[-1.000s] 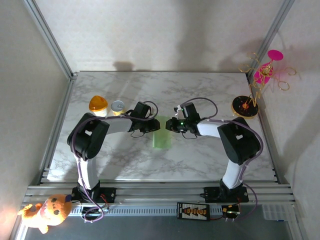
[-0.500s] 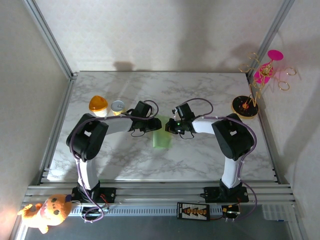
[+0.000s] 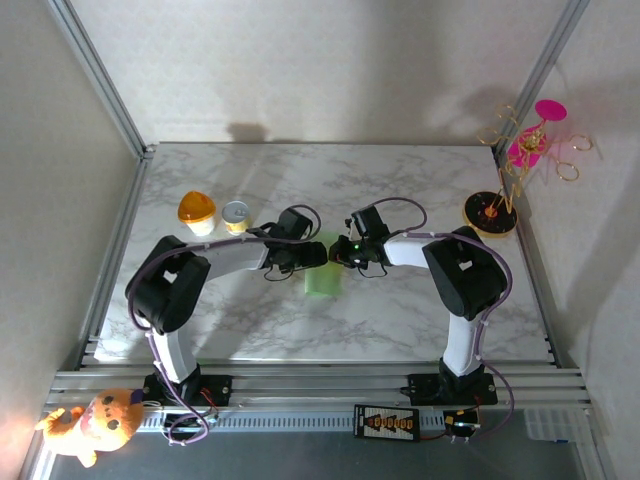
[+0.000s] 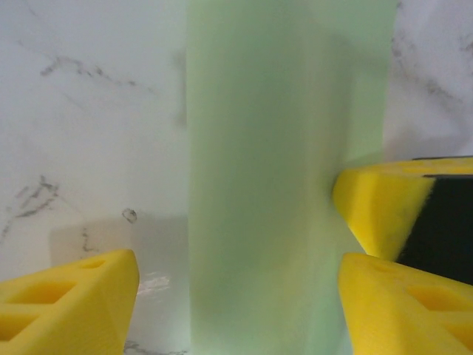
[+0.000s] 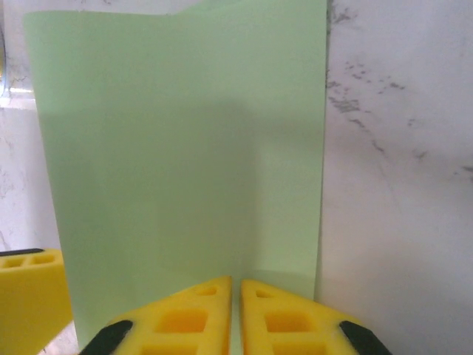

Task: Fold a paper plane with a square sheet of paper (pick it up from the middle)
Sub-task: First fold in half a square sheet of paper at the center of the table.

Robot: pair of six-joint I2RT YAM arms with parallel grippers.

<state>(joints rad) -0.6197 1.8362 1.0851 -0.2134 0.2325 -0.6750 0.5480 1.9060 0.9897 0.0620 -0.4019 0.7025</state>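
L end effector [image 4: 236, 296] spread wider; R end effector [image 5: 236, 314] pinching narrow-folded pale-green sheet [image 5: 177, 148]

White marble-look worktop [image 3: 400, 310] with grey veins, boxed in by plain off-white walls [image 3: 330, 60]. Aluminium frame posts [image 3: 95, 75] run up the back corners, and there's a slotted rail [image 3: 320, 382] along the near edge. Soft, even light, with faint shadows on the back wall.

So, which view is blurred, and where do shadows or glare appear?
Left wrist view: the green paper looks soft and out of focus, with a pale sheen on the marble table. Right wrist view: the paper's edges are sharp, its lower half shaded.
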